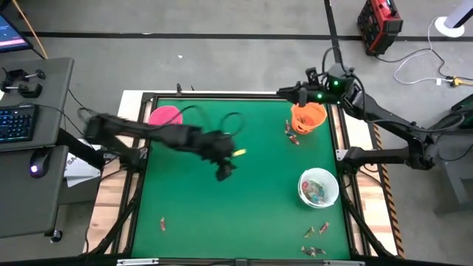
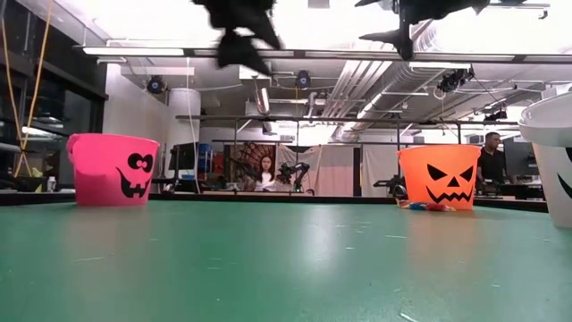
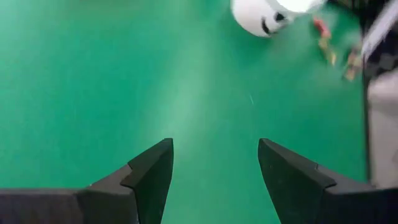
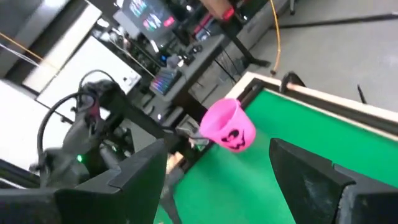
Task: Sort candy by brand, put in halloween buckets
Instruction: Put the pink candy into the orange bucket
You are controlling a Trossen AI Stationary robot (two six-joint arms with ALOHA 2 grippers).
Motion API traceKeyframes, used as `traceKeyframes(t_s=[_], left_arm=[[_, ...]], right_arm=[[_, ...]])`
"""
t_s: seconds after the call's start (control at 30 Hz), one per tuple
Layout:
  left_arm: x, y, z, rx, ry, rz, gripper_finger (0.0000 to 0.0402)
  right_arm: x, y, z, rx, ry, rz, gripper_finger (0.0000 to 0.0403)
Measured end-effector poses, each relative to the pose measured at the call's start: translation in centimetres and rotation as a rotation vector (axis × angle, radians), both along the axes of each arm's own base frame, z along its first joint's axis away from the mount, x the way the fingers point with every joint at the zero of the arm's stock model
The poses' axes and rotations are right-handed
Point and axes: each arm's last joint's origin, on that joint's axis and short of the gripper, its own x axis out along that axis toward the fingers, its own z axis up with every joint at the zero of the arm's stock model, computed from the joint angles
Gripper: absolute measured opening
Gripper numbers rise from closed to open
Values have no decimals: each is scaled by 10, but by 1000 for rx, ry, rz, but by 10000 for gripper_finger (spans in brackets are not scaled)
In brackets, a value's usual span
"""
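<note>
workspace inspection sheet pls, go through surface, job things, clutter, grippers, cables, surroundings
surface: green table top, flat, framed by a pale wooden edge.
job's things: pink bucket at the far left corner; orange bucket at the far right; white bucket on the right side, candy inside. Loose candy beside the orange bucket, more near the front right corner, one piece at front left.
clutter: nothing seen on the green.
grippers: left gripper open, empty, above mid-table; right gripper open, empty, by the orange bucket.
cables: a loop on the left arm; a white cable on the floor.
surroundings: desk with keyboard at left, red box on the floor, people behind in the low view.
</note>
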Motion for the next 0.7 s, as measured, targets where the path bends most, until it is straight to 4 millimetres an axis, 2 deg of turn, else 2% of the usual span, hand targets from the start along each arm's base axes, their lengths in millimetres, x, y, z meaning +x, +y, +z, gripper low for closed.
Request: traceKeyframes(t_s=[0.13, 0.23, 0.3, 0.37, 0.57, 0.7], left_arm=[[-60, -22, -9, -182, -18, 223, 225], [-94, -45, -15, -250, 80, 332, 219], [-110, -61, -18, -283, 166, 386, 210], [-120, -78, -25, -317, 263, 413, 201], [-133, -133, -56, -471, 619, 388, 182], [-151, -166, -75, -520, 837, 504, 180]], right_arm=[[3, 6, -4, -5, 45, -23, 275], [5, 9, -6, -4, 72, -34, 275], [5, 9, -7, -1, 79, -31, 275], [5, 10, -8, 5, 88, -24, 275], [4, 11, -13, -4, 143, -6, 275], [3, 12, -17, -12, 179, 3, 275]])
